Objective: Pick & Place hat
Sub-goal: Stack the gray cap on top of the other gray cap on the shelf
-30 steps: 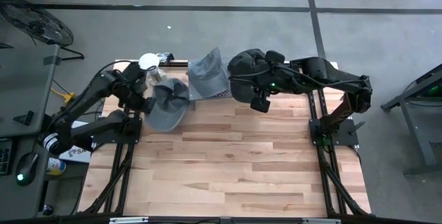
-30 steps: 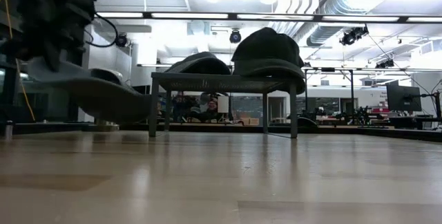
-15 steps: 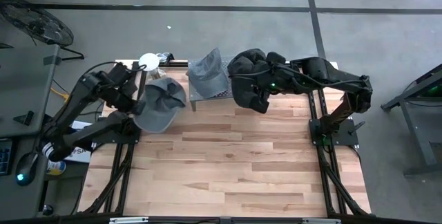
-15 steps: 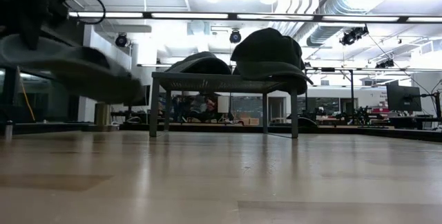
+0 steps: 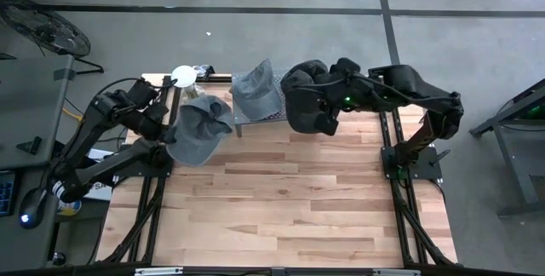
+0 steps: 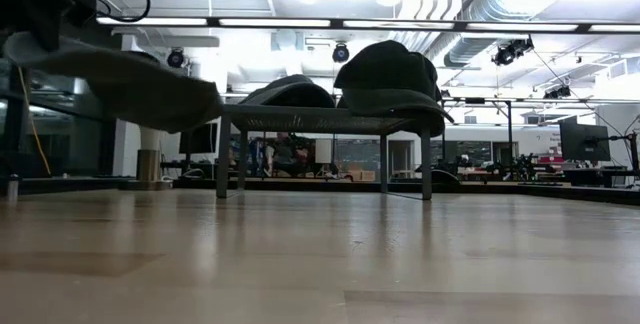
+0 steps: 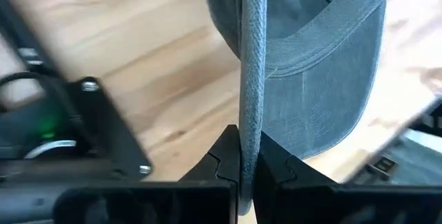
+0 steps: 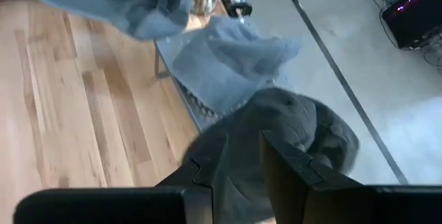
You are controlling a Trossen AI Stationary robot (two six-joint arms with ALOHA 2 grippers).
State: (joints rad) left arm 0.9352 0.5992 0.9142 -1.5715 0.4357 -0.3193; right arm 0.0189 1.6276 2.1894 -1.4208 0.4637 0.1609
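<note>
My left gripper (image 5: 169, 116) is shut on a blue-grey cap (image 5: 197, 129), held in the air over the table's far left; the low view shows this cap (image 6: 130, 84) clear of the wood. A low metal rack (image 5: 274, 116) stands at the far edge. A light grey cap (image 5: 258, 93) rests crown-up on its top. To that cap's right, a dark cap (image 5: 305, 97) lies on the rack (image 6: 320, 119), its brim drooping past the near edge. My right gripper (image 5: 328, 121) is on this dark cap (image 6: 390, 74). My left gripper (image 7: 247, 158) pinches the blue-grey cap's brim edge (image 7: 251, 124) between its two fingers, which meet on it. The brim runs edge-on away from the fingers. The cap is lifted clear, its crown (image 7: 324, 51) hanging beyond and below the hold. My right gripper (image 8: 238, 165) has dark cap cloth (image 8: 238, 141) bunched between its two fingers (image 8: 290, 165), which stay partly apart. It comes slanting down from the table's right side. The cap's crown (image 8: 297, 124) lies on the rack; which part is gripped cannot be told.
A white round object (image 5: 183, 75) stands at the far left corner behind the blue-grey cap. Bare wood (image 5: 289, 199) stretches across the middle and near part of the table. The right arm (image 5: 409, 89) reaches in over the far right corner.
My left gripper has moved up and toward the table's left edge, staying shut; the blue-grey cap has risen with it from just above the wood to about the rack top's height. My right gripper has barely moved, still on the dark cap.
</note>
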